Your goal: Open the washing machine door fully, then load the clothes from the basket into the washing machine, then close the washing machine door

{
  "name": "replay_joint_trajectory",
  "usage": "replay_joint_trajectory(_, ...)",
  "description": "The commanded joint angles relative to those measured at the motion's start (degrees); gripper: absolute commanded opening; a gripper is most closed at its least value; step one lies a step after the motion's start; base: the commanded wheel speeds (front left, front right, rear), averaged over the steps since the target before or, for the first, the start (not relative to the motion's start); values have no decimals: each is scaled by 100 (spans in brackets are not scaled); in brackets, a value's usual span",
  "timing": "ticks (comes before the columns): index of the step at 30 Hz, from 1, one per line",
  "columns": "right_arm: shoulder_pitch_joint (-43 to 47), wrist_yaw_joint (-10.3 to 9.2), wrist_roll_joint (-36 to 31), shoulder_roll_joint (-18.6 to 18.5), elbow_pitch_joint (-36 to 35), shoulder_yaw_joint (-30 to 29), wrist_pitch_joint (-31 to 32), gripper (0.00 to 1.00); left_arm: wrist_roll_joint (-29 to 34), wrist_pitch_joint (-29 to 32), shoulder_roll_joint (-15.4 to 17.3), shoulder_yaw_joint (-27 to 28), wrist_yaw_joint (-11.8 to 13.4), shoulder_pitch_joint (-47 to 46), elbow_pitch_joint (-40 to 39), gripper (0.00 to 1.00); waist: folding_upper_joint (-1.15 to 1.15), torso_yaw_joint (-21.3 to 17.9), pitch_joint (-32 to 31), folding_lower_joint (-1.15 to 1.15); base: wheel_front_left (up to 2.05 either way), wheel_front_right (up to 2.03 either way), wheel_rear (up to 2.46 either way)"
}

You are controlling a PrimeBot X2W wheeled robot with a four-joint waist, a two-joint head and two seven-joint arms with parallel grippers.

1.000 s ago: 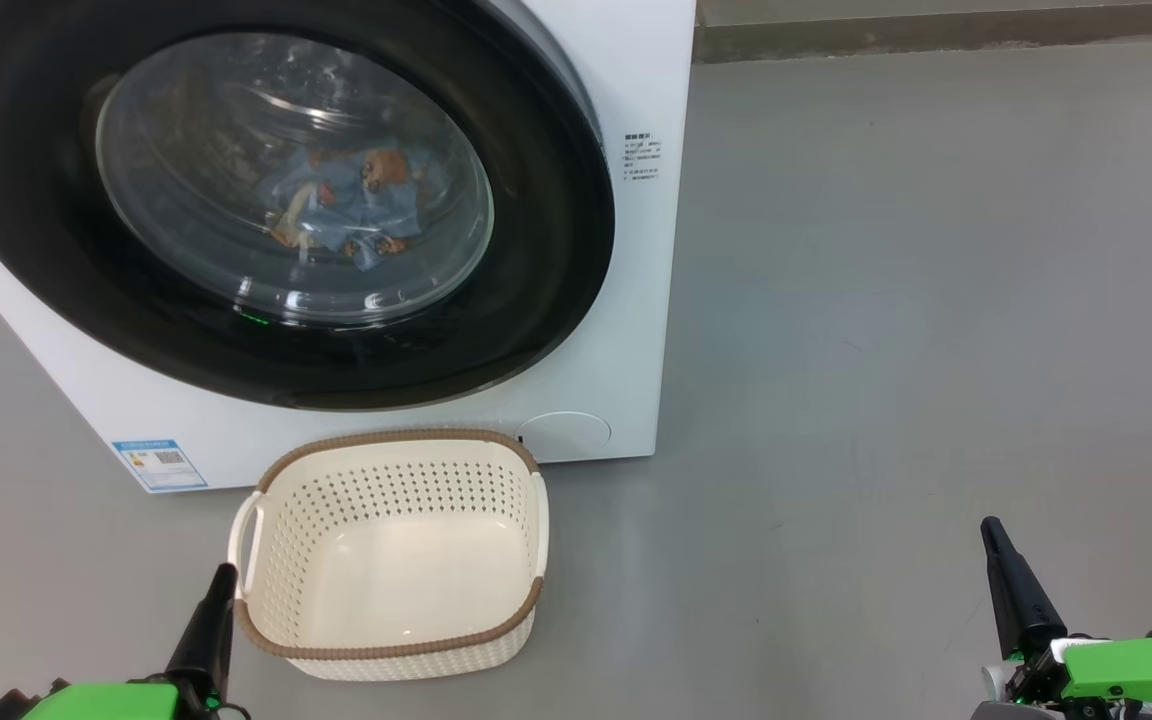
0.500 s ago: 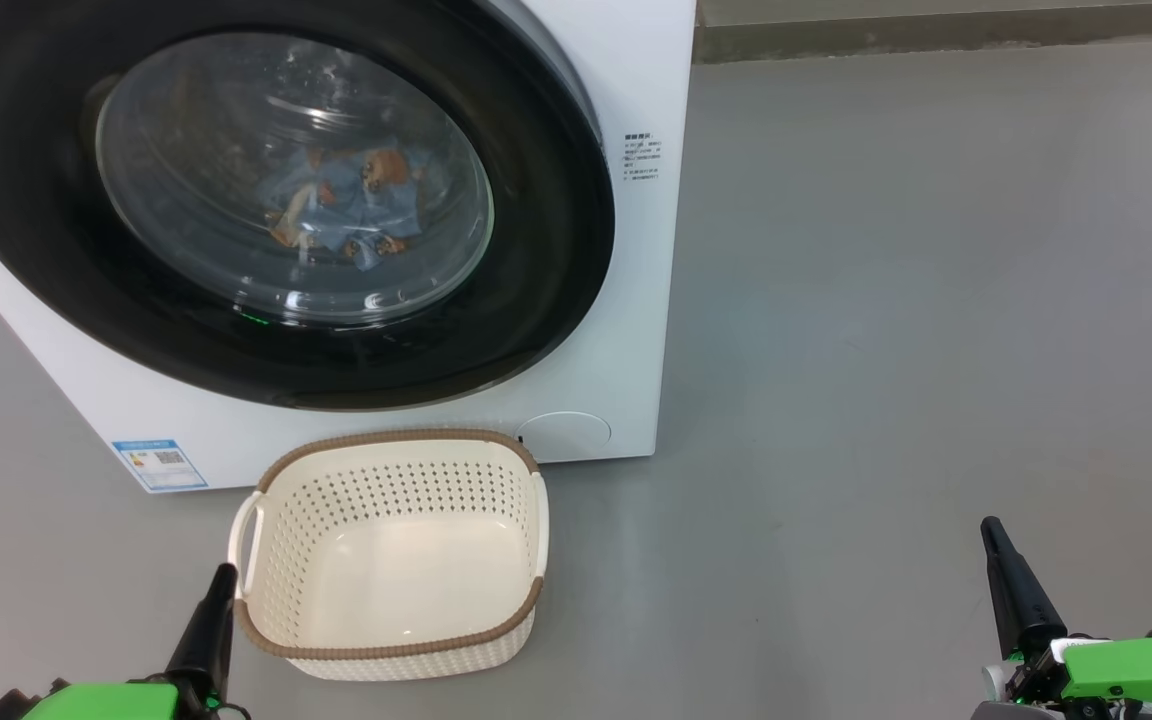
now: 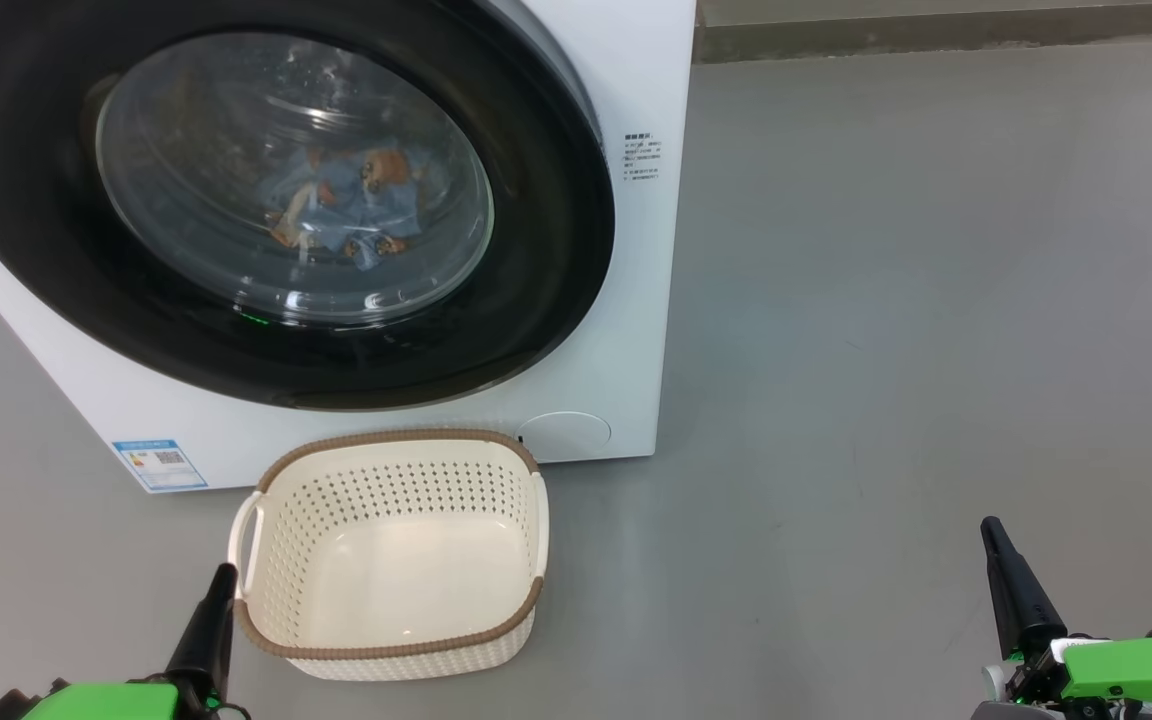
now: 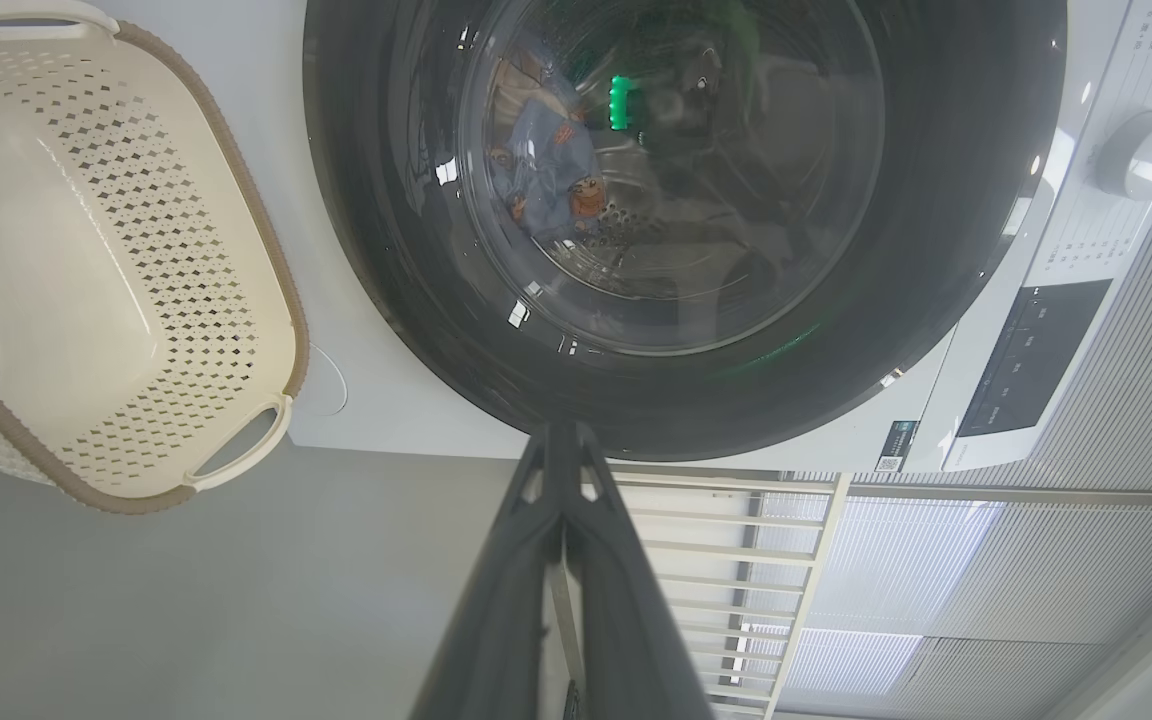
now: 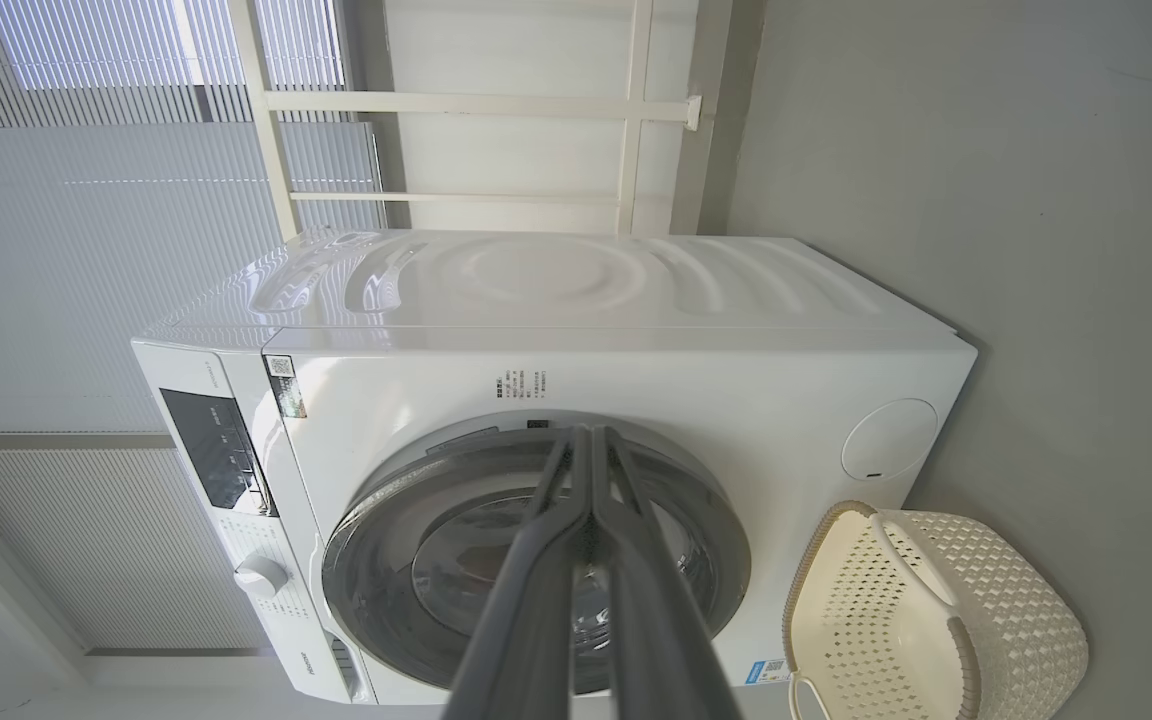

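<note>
Blue clothes (image 3: 361,200) lie behind the shut washing machine door (image 3: 556,230); task appears done, your left gripper (image 4: 561,440) and right gripper (image 5: 591,440) pressed together, idle.

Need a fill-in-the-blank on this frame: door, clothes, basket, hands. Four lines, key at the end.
1. The round, black-rimmed glass washing machine door is ____, not open.
2. The blue animal-print clothes lie ____ the white front-loading washing machine.
3. The cream perforated plastic basket is ____.
4. The left hand and the right hand are both ____, gripping nothing.
Missing words: closed; inside; empty; shut.
</note>
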Motion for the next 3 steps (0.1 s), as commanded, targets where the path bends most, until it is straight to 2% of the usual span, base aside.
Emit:
replay_joint_trajectory(1, -263, 9, 25, -22, -175, 128, 45, 0, -50, 35, 71, 200, -11, -234, -161, 0, 0, 0, 0, 0, 0, 0, 0)
replay_joint_trajectory(3, -263, 9, 25, -22, -175, 128, 45, 0, -50, 35, 71, 200, -11, -234, -161, 0, 0, 0, 0, 0, 0, 0, 0)
